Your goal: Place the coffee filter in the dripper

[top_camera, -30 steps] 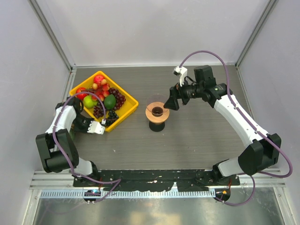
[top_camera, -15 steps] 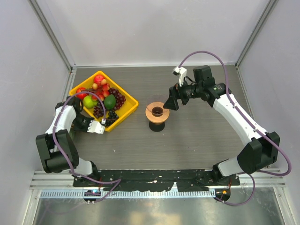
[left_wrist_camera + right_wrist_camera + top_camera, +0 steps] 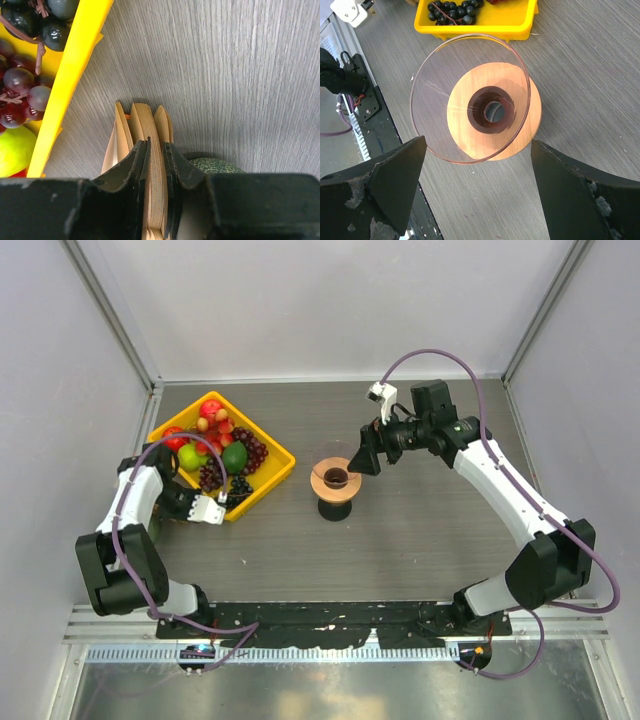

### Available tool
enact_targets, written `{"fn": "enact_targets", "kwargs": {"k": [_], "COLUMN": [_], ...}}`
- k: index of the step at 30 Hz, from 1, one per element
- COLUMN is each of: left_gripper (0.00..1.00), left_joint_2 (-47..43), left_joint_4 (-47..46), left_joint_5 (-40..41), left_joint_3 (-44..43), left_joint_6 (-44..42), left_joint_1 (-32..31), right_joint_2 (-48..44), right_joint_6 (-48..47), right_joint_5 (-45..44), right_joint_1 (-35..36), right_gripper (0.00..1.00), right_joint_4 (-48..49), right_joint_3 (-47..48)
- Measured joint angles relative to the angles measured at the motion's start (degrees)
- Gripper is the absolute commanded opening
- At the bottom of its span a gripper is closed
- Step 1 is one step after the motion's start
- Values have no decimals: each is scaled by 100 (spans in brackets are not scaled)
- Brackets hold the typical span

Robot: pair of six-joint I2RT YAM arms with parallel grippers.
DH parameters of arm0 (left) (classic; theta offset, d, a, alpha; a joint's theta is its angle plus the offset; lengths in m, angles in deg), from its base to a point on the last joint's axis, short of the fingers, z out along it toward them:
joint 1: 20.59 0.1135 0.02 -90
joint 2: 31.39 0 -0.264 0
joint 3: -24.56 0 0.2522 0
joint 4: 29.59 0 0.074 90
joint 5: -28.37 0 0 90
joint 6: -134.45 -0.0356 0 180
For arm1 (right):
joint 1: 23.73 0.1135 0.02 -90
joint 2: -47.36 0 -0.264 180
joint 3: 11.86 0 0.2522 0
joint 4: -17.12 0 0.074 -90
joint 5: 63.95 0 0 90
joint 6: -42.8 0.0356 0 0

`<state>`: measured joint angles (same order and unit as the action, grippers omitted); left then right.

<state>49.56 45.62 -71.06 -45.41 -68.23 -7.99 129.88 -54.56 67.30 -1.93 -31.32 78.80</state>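
Nothing is in the dripper (image 3: 335,480) yet.
Well left of it, the left gripper (image 3: 156,145) pinches part of the filter bundle (image 3: 152,125), no single coffee filter freed; the right gripper (image 3: 364,462) hangs wide open near it.

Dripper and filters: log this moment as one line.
left gripper: shut on filter bundle beside yellow tray | right gripper: open, facing dripper | dripper: empty, no filter yet
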Motion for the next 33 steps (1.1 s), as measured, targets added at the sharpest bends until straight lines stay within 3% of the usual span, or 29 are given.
{"fn": "enact_targets", "kwargs": {"k": [13,22,27,33], "left_gripper": [26,20,26,27], "left_joint_2": [149,308,372,376], "left_joint_4": [304,260,262,282], "left_joint_5": [184,337,385,387], "left_joint_3": [-214,-210,-210,-210], "left_joint_6": [-26,-2,24,2], "left_joint_1": [0,-11,-11,-11], "right_joint_2": [48,48,48,48], "right_joint_6": [2,2,2,2], "right_joint_5": [24,24,24,24], "right_joint_1": [0,-2,0,0], "right_gripper": [91,91,91,91], "right_joint_4": [0,0,-2,-2], "right_joint_3": [0,0,0,0]}}
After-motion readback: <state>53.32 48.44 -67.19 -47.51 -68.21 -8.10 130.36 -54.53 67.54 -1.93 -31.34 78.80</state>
